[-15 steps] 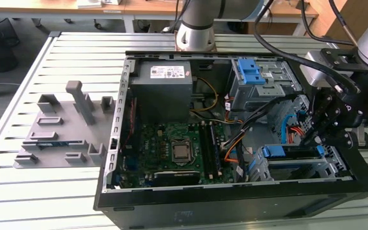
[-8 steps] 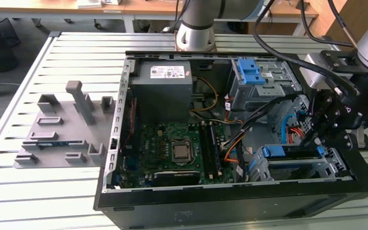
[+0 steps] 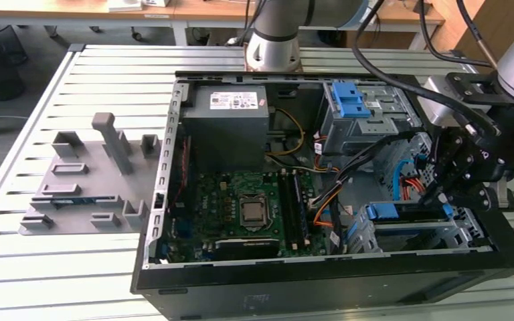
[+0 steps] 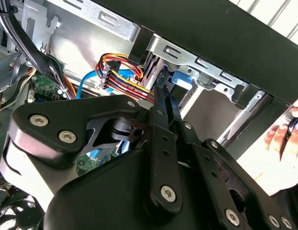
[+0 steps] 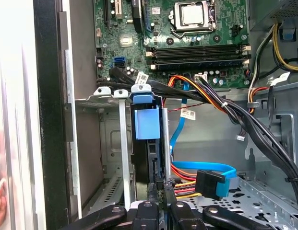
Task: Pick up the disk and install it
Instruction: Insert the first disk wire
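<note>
Disk: one, standing in drive cage | gripper: one, pinched closed on disk's edge

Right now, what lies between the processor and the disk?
In the first wrist view, the memory slots and a cable bundle lie between processor and disk.

The black linkage gripper points down, its fingers drawn close together, seemingly pinched on something thin.

- One open computer case
- One motherboard
- One grey power supply box
- One blue-framed disk
- One grey fixture tray on the tabletop
</note>
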`<control>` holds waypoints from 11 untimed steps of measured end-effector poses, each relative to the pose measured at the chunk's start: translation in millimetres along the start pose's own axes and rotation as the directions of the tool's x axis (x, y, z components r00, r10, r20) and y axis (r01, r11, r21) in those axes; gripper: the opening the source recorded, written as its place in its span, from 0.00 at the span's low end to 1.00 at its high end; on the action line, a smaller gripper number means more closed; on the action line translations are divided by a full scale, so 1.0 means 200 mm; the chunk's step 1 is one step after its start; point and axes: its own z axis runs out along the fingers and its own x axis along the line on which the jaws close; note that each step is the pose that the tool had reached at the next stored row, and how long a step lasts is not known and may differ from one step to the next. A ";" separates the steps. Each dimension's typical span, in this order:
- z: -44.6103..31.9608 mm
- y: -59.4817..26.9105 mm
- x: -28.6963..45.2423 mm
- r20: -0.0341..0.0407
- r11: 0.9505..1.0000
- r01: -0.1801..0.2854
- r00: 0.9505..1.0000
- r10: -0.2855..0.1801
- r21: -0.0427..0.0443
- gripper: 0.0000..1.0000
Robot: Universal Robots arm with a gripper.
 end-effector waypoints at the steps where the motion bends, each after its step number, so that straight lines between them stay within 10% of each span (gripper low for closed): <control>1: 0.001 0.000 0.000 0.001 1.000 0.000 1.000 0.000 0.000 0.16; 11: 0.000 0.000 0.004 0.006 1.000 0.001 1.000 -0.001 0.000 0.16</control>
